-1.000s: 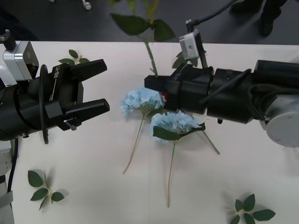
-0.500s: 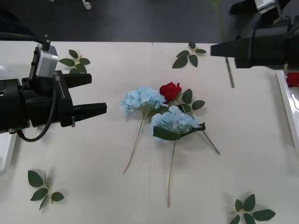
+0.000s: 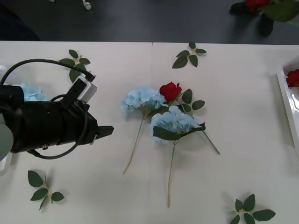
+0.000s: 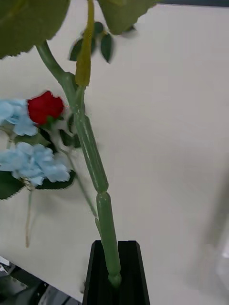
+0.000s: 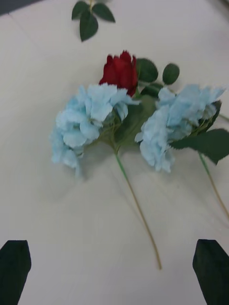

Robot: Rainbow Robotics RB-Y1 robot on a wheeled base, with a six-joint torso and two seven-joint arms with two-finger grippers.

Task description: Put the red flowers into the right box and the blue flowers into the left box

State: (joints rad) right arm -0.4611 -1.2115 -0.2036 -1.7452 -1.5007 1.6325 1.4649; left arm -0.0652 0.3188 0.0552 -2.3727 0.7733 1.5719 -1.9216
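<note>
Two blue flowers [image 3: 142, 99] [image 3: 175, 122] lie mid-table with a red flower [image 3: 170, 91] tucked between them; the left wrist view shows the same blue flowers [image 5: 88, 124] and red flower [image 5: 120, 71]. My left gripper [image 3: 105, 131] hovers left of them, open [image 5: 113, 271] and holding nothing. My right gripper [image 4: 114, 281] is shut on the green stem [image 4: 93, 157] of another red flower [image 3: 255, 3], held high at the far right. The right box [image 3: 284, 93] holds a red flower [image 3: 293, 78]. The left box [image 3: 3, 163] holds a blue flower [image 3: 30, 92].
Loose green leaf sprigs lie at the back left [image 3: 74, 59], back centre [image 3: 188, 56], front left [image 3: 42, 189] and front right [image 3: 250, 211]. Bare table stretches between the central flowers and the right box.
My right gripper has pulled back from the central pile to the upper right, lifting a red flower by its stem. My left arm has swung lower, pointing at the blue flowers.
</note>
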